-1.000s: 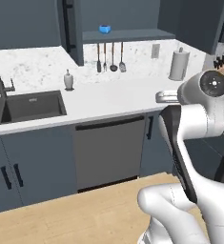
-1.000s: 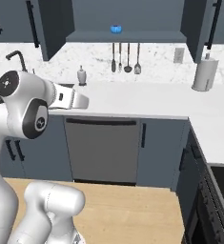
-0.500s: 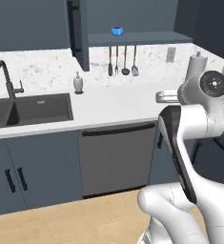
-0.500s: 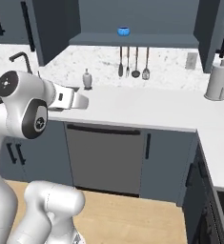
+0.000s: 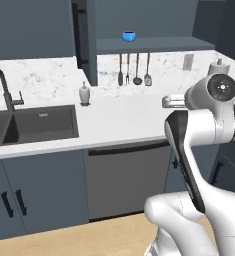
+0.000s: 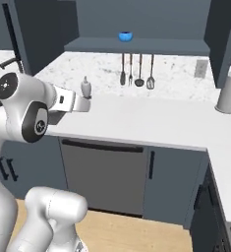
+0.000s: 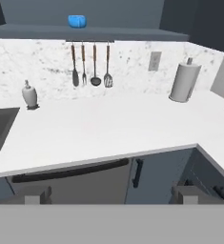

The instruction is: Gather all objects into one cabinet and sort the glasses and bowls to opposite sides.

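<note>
The white counter (image 5: 124, 120) runs mostly bare below an open slate shelf (image 6: 136, 46). The arm is folded high in front of the counter, well short of the shelf. The paper-towel roll (image 7: 184, 81) stands at the far right, and utensils (image 7: 90, 71) hang under the shelf. One blue vessel (image 5: 129, 36) sits on the shelf, against the back. The gripper (image 7: 111, 194) is released, fingers apart and empty. Risk, in my judgement: a long upward reach could clip the shelf lip, or nudge the small vessel backward before the fingers close.
</note>
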### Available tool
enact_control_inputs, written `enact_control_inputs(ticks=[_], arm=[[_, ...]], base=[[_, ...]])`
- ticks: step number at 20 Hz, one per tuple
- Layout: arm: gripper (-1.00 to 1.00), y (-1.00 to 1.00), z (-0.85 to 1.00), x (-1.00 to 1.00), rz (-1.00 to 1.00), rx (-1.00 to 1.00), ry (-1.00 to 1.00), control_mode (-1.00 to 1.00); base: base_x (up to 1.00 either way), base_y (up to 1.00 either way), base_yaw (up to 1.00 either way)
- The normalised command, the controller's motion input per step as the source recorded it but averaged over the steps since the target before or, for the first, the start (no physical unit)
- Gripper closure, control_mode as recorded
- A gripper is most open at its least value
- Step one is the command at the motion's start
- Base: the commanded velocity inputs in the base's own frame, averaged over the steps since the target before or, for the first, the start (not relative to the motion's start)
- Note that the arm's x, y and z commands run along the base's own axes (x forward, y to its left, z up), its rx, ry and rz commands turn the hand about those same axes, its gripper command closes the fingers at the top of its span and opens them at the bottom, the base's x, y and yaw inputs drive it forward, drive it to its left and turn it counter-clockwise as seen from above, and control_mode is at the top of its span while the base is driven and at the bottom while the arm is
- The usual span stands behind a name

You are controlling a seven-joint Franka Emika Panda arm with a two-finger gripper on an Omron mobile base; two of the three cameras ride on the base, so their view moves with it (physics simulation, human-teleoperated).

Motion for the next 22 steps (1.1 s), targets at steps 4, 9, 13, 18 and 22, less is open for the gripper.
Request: enact_control_inputs(ticks=[4, 9, 13, 18, 22], arm=[[-1.00, 0.00, 0.00, 0.00, 0.00, 0.00, 0.00, 1.00], [-1.00, 0.00, 0.00, 0.00, 0.00, 0.00, 0.00, 1.00], [-1.00, 0.00, 0.00, 0.00, 0.00, 0.00, 0.00, 1.00], [-1.00, 0.00, 0.00, 0.00, 0.00, 0.00, 0.00, 1.00], [-1.00, 0.00, 0.00, 0.00, 0.00, 0.00, 0.00, 1.00]], base=[[0.49, -0.40, 0.00], [0.54, -0.43, 0.00], [0.57, -0.27, 0.00], [0.60, -0.04, 0.00], [0.58, -0.05, 0.01]])
